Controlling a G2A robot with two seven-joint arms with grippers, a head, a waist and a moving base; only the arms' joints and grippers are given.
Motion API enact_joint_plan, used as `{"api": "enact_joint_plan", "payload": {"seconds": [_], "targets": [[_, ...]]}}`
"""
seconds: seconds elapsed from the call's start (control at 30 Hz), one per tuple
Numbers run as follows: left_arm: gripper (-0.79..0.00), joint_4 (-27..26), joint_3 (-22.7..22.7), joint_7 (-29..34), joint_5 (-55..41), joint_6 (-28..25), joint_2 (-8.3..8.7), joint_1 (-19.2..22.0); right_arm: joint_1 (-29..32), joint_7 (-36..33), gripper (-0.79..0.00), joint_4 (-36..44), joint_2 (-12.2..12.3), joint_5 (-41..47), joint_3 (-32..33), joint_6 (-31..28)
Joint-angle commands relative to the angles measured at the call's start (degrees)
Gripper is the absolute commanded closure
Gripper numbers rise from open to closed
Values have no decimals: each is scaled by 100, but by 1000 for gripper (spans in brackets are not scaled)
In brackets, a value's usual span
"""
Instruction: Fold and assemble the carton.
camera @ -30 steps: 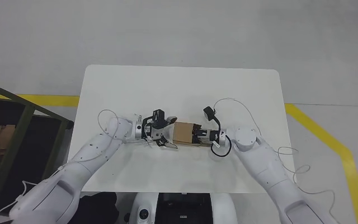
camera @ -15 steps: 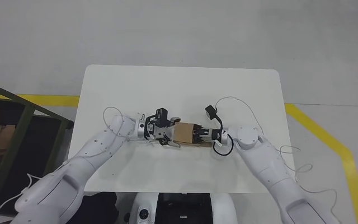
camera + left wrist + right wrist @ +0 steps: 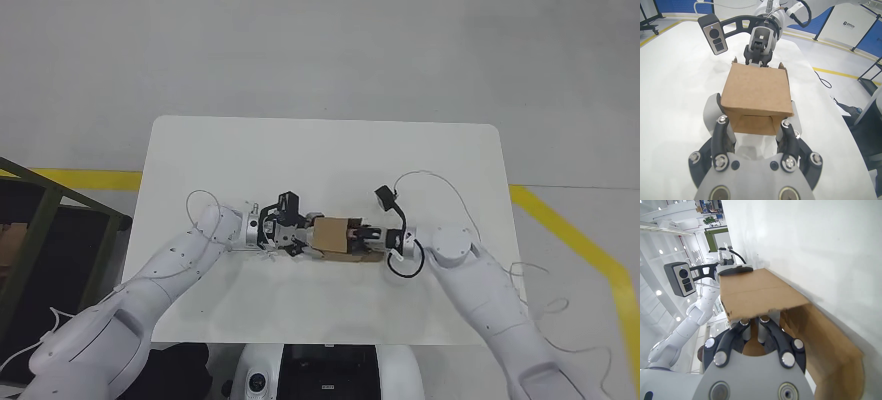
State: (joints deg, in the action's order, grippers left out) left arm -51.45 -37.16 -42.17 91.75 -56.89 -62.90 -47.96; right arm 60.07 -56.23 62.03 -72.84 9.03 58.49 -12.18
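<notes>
A small brown carton point(image 3: 335, 238) lies on its side at the middle of the white table point(image 3: 400, 160), held between both arms. My left gripper point(image 3: 303, 240) is at its left end. In the left wrist view its fingers point(image 3: 712, 111) press against both sides of the carton point(image 3: 755, 91), whose near end is open. My right gripper point(image 3: 362, 240) is at the opposite end. In the right wrist view the right gripper point(image 3: 754, 321) has its fingers close together, reaching in under a panel of the carton point(image 3: 757, 292); the tips are hidden. A loose flap point(image 3: 829, 344) hangs beside it.
A thin white cable point(image 3: 430, 185) loops over the table behind the right wrist. A dark green rack point(image 3: 30, 230) stands on the floor off the table's left edge. The table surface is bare in front of and behind the carton.
My left gripper has closed from fully open onto the carton's left end. The carton and the right wrist have shifted slightly to the right.
</notes>
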Motion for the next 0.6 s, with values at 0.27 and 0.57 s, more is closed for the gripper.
{"api": "enact_joint_plan", "payload": {"seconds": [0.27, 0.57], "targets": [[-545, -12, -83, -71, 44, 129, 39, -51, 1397, -557, 0, 1925, 486, -425, 1163, 903], [-548, -99, -147, -42, 52, 210, 63, -100, 1751, -455, 0, 2311, 555, -595, 1087, 1269]]}}
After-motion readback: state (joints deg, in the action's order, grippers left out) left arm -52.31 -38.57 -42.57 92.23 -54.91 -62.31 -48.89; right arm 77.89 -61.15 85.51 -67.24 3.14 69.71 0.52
